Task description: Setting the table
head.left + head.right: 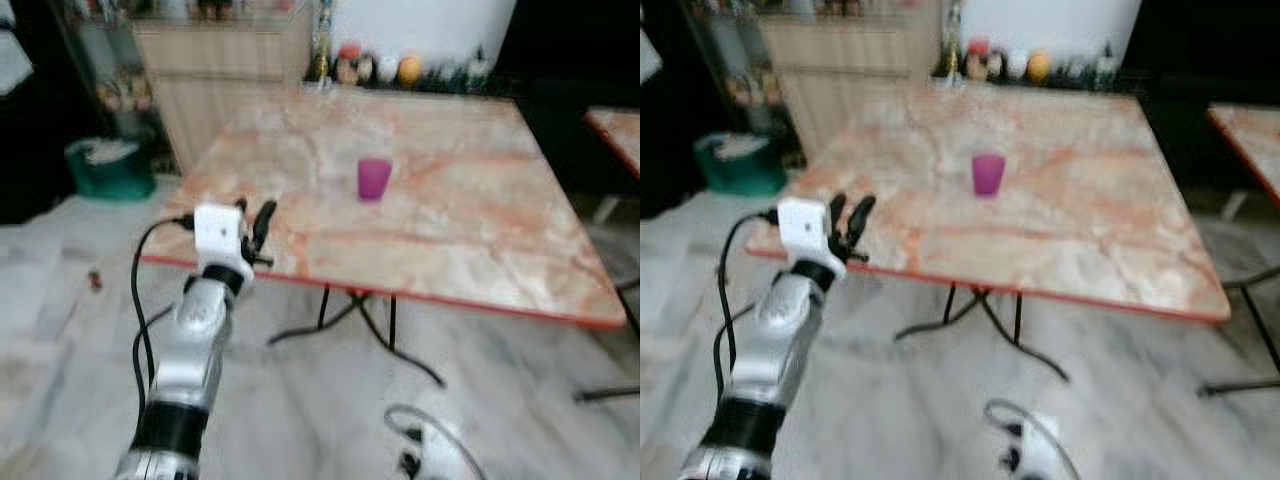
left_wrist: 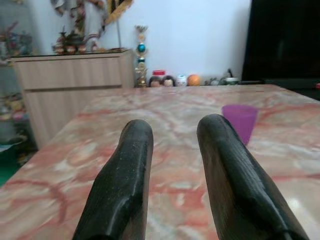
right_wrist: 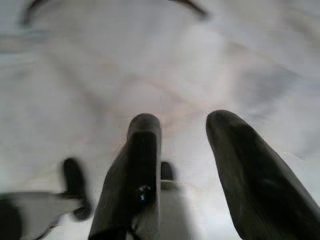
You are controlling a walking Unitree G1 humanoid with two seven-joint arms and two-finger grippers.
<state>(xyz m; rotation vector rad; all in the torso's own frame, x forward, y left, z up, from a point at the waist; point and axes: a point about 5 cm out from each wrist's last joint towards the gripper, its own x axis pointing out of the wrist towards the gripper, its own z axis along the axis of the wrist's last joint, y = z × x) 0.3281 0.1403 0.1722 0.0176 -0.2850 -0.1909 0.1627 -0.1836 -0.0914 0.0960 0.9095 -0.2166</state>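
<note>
Near the middle of the square table with its pink-veined marble top and red edge (image 1: 470,250) stood a small translucent purple plastic cup (image 1: 374,178), upright, mouth up, with bare tabletop all around it. The left gripper (image 1: 256,232) was raised at the table's near left edge, its two long black fingers (image 2: 125,180) parted with nothing between them, pointing across the tabletop. From these jaws the cup lay ahead and off to the robot's right, well apart from the fingertips; in the left wrist view the cup (image 2: 240,121) appeared beyond the right-hand finger rather than in the gap. Its long axis was vertical, so a sideways grasp looked suitable once the gripper was swung rightward and advanced. The left arm was clearly the nearer one. The right gripper (image 3: 192,150) hung low over the pale marble floor (image 1: 300,420), fingers spread and empty.
</note>
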